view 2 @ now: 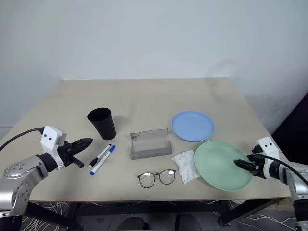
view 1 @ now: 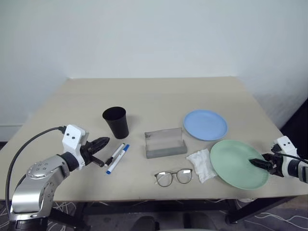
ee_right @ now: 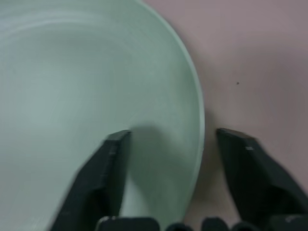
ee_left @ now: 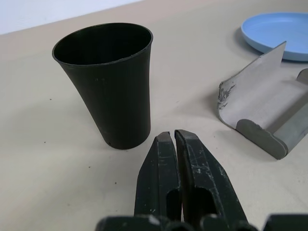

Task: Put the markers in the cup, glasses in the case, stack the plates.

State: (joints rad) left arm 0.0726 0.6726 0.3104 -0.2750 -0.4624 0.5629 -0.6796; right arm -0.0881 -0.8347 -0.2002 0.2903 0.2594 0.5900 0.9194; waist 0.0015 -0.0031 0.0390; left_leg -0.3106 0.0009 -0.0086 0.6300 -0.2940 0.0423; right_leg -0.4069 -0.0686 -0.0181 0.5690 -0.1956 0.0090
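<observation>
The black cup (view 1: 115, 121) stands upright at the table's left middle. Two markers lie side by side just in front of it, one black-capped (view 1: 115, 154), one blue-capped (view 1: 119, 159). My left gripper (view 1: 99, 144) is shut and empty, hovering left of the markers and pointing at the cup (ee_left: 106, 82). The grey case (view 1: 165, 143) lies open at the centre, with the glasses (view 1: 174, 177) in front of it. The light blue plate (view 1: 205, 124) sits to the right. My right gripper (ee_right: 175, 137) is open, its fingers straddling the right rim of the mint green plate (view 1: 236, 166).
A small white cloth (view 1: 202, 164) lies crumpled between the glasses and the green plate, touching the plate's left edge. The green plate sits close to the table's front right corner. A pale wall stands behind the table.
</observation>
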